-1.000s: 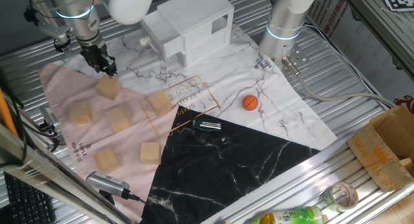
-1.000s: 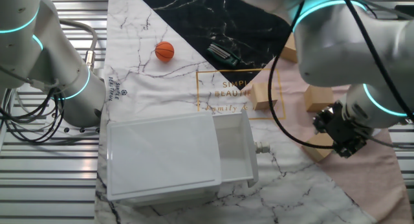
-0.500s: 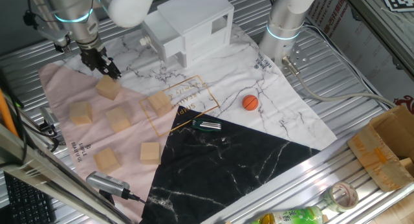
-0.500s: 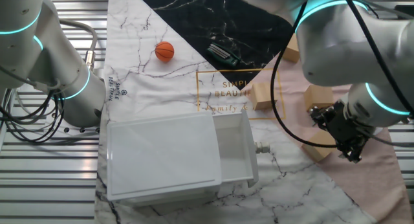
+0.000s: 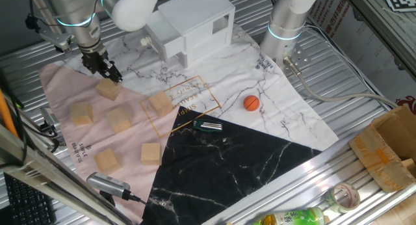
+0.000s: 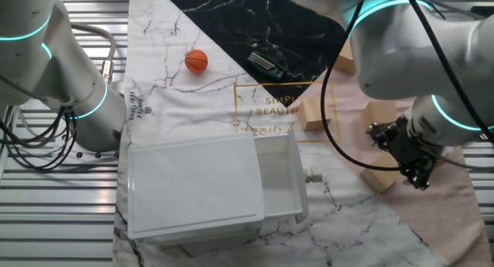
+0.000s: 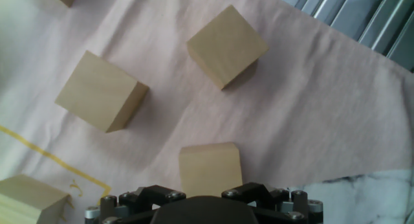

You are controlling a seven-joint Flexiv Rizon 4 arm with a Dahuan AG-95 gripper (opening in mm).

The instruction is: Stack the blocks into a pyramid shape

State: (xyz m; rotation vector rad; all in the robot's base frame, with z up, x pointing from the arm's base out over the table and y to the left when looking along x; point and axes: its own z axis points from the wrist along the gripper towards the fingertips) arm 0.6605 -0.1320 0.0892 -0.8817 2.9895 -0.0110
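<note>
Hand view showed the nearest block (image 7: 209, 168) on the pink cloth (image 7: 310, 107) just below the jaws; whether they were open I cannot tell. Light, rigid wood: grip opposite flat faces.

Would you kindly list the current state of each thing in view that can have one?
Gripper: above the nearest block, holding nothing; open or shut cannot be told.
Nearest block: flat on the pink cloth, untouched.
Other blocks: five, lying singly and apart, none stacked.
Ball: at rest on the white marble mat.
Drawer cabinet: upright, its drawer pulled open and empty.
</note>
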